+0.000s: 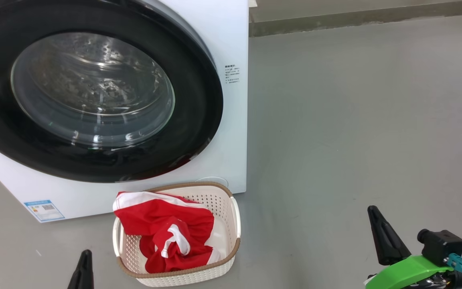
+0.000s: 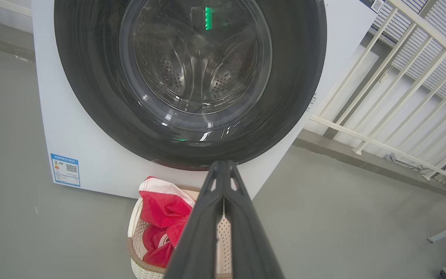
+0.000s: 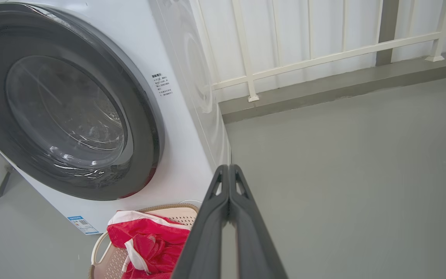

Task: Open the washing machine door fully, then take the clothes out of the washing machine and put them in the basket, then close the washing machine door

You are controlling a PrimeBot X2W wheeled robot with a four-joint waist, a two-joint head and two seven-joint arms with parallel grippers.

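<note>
Clothes (image 1: pixel 167 228) in the basket (image 1: pixel 225 204), washing machine door (image 1: pixel 94 92) flat against its front, both claws pinched shut.

In the head view the red garments with white trim lie heaped in the cream basket at bottom centre, one fold draped over its upper-left rim. The basket stands on the grey floor (image 1: pixel 355 120) just in front of the washing machine (image 1: pixel 233 48), below the lower right of the black-rimmed door that takes up the upper left. A blue sticker (image 1: pixel 44 210) sits at the white front's lower-left corner. The left gripper (image 2: pixel 223 166) rises at the bottom of its wrist view, fingers pressed together on nothing, its tip left of the basket in the head view. The right gripper (image 3: pixel 229 168) is likewise closed and empty, right of the basket, with a white railing (image 3: pixel 323 58) at upper right.
</note>
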